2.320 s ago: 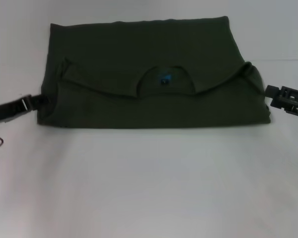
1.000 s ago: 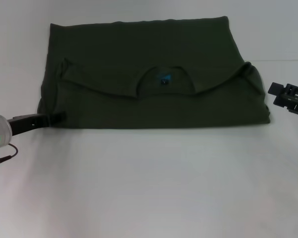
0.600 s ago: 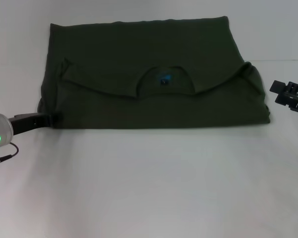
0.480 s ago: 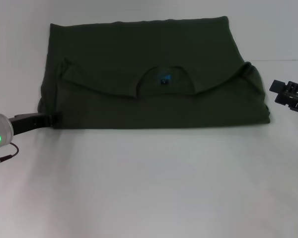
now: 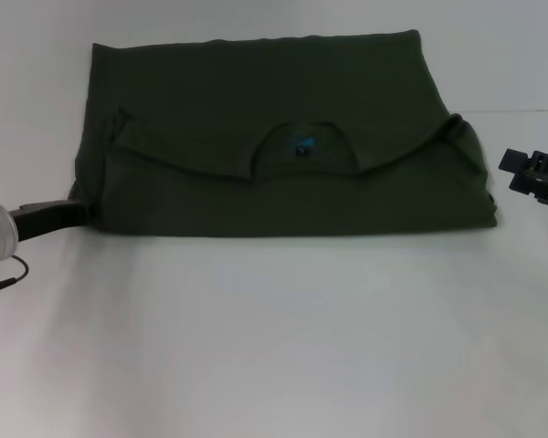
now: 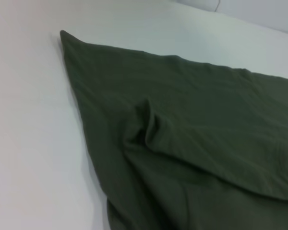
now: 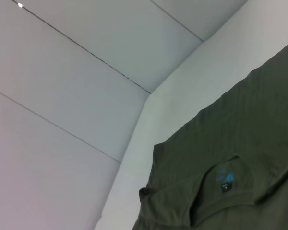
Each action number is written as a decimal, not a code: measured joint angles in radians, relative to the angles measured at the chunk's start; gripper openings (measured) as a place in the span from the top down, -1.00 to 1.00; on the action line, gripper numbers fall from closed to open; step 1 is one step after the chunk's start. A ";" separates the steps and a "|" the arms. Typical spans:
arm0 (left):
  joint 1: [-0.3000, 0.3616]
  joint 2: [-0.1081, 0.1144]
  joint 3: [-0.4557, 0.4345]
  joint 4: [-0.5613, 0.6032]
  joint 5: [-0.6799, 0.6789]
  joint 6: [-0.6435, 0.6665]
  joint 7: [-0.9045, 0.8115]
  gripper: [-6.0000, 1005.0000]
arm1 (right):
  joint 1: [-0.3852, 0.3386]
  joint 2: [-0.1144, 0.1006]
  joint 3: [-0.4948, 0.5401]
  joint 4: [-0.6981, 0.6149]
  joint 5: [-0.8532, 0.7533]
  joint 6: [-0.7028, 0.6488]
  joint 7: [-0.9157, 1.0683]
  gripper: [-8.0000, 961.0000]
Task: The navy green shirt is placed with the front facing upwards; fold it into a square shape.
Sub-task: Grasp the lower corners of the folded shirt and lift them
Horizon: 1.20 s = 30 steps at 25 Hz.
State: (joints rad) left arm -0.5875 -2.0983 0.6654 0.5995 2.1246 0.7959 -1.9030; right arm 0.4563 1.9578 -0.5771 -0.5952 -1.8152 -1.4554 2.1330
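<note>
The dark olive green shirt (image 5: pixel 274 100) lies on the white table (image 5: pixel 274 347), folded into a wide band. Its upper part is turned down, so the round collar and blue neck label (image 5: pixel 301 146) face up at the middle. My left gripper (image 5: pixel 73 211) sits low at the shirt's near left corner, touching the cloth edge. My right gripper (image 5: pixel 521 173) hovers just off the shirt's right edge, apart from it. The left wrist view shows the shirt (image 6: pixel 182 143) close up with a raised crease. In the right wrist view the shirt's collar and label (image 7: pixel 224 179) appear.
Bare white tabletop (image 5: pixel 274 365) stretches from the shirt to the front edge. A thin cable (image 5: pixel 5 278) trails by the left arm. Pale wall panels (image 7: pixel 86 72) stand behind the table.
The left gripper came down the shirt's left edge to its near corner, then lifted slightly in the last half second. The right gripper drifted a little away to the right.
</note>
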 joint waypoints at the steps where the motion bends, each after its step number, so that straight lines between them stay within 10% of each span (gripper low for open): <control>1: 0.000 0.003 0.000 0.002 0.000 0.003 -0.008 0.96 | 0.001 -0.004 -0.002 0.000 -0.001 -0.001 0.001 -0.53; 30: 0.011 0.012 -0.006 0.001 0.000 0.003 -0.030 0.73 | 0.003 -0.010 0.002 0.001 -0.003 0.009 0.002 -0.53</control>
State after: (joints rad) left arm -0.5766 -2.0863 0.6596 0.6003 2.1251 0.7985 -1.9327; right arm 0.4597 1.9481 -0.5755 -0.5937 -1.8177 -1.4465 2.1348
